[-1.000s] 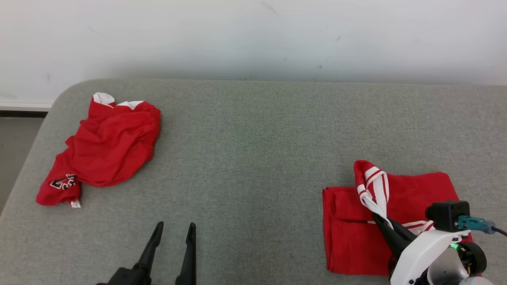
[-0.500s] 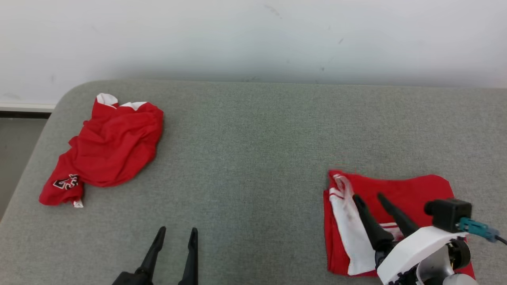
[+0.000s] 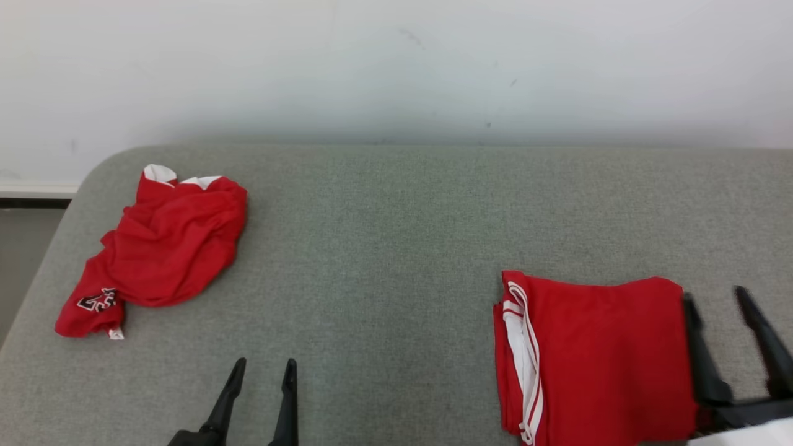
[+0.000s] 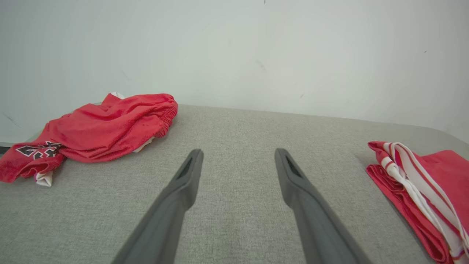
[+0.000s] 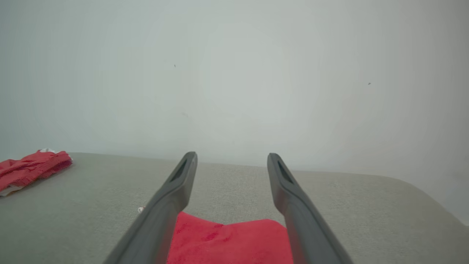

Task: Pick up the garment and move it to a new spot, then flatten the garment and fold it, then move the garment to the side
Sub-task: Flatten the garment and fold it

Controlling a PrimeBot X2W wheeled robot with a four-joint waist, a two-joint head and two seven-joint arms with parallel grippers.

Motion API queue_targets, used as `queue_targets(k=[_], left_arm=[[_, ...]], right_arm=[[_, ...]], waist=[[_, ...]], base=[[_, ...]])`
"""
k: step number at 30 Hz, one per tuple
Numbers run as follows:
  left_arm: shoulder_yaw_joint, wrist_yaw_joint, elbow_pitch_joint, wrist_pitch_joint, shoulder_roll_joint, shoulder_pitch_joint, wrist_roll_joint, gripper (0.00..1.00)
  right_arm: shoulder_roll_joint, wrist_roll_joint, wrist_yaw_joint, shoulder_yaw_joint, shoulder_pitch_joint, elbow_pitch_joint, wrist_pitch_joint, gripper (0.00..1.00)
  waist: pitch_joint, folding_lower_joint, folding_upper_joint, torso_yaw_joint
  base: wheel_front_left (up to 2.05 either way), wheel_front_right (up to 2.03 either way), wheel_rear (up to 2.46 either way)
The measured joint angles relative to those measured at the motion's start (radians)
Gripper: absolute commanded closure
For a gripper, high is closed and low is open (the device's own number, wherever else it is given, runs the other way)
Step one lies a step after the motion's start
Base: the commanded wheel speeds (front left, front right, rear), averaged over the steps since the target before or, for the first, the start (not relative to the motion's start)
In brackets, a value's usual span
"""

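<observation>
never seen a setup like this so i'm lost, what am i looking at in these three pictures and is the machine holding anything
This is a wheeled robot with two arms, working at a grey padded surface. The wide picture comes from a camera on its head, looking down. The two pairs of dark fingers at the bottom are its left gripper and right gripper. The other two pictures come from a camera on each wrist, looking along that gripper's own fingers.

Two pieces of clothing lie on the surface. A crumpled red garment with a black-and-white print is on the robot's left. A folded red garment with white stripes is on its right.

Both grippers are open and hold nothing. The right one is right by the folded garment's right edge.
</observation>
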Motion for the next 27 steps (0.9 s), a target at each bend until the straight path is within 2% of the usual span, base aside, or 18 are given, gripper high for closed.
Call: queue_targets(k=[1, 3, 5, 10, 21, 27], left_arm=[[0.003, 0.000, -0.001, 0.000, 0.000, 0.002, 0.001, 0.00], [0.008, -0.001, -0.004, 0.000, 0.000, 0.009, 0.008, 0.00], [0.012, -0.003, -0.006, 0.000, 0.000, 0.014, 0.010, 0.00], [0.036, 0.000, -0.010, 0.000, 0.000, 0.050, 0.013, 0.00], [0.068, -0.006, -0.017, 0.000, 0.000, 0.109, 0.013, 0.00], [0.072, -0.018, -0.014, 0.000, 0.000, 0.116, 0.016, 0.00]], right_arm=[[-0.022, -0.050, 0.000, -0.013, 0.010, 0.009, -0.042, 0.00], [-0.019, -0.076, 0.000, -0.057, 0.030, 0.044, -0.105, 0.00], [-0.040, -0.173, 0.000, -0.077, 0.059, 0.074, -0.151, 0.00], [-0.034, -0.294, 0.000, -0.148, 0.101, 0.122, -0.173, 0.00], [0.025, -0.314, 0.000, -0.183, 0.166, 0.181, -0.174, 0.00], [0.037, -0.315, 0.000, -0.183, 0.181, 0.198, -0.174, 0.00]], waist=[[-0.004, 0.0000, 0.0000, -0.001], [-0.014, 0.0000, 0.0001, -0.002], [-0.027, 0.0000, 0.0000, -0.002], [-0.072, 0.0000, 0.0001, 0.002], [-0.143, -0.0001, 0.0000, -0.009], [-0.154, 0.0000, 0.0000, -0.024]], base=[[0.00, 0.00, 0.00], [0.00, 0.00, 0.00], [0.00, 0.00, 0.00], [0.00, 0.00, 0.00], [0.00, 0.00, 0.00], [0.00, 0.00, 0.00]])
